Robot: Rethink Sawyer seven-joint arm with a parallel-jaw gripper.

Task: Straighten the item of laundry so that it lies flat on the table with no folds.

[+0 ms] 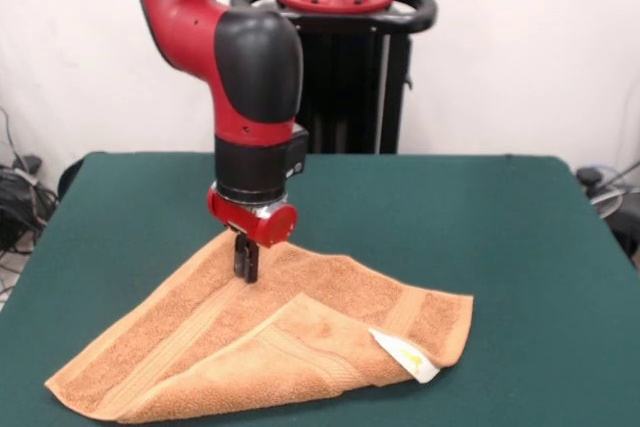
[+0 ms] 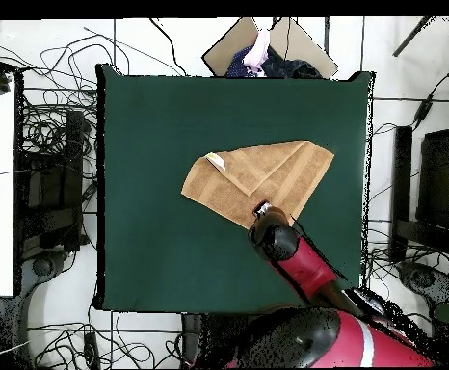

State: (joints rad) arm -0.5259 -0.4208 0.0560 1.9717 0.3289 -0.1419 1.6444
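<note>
While the red and black arm (image 1: 250,77) reaches down over the green counter (image 1: 520,227), its claw (image 1: 245,265) presses onto the far corner of the orange-tan towel (image 1: 200,337), with the fingers drawn narrow, apparently pinching the cloth, though the contact point is hard to make out. Lying near the counter's middle, the towel is folded over on itself into a roughly triangular shape, one flap doubled across the body. Woven border bands run along its edges. At the folded flap's corner sits a small white label (image 1: 405,355). From overhead, a pile of cloth items shows beyond the counter's far edge.
</note>
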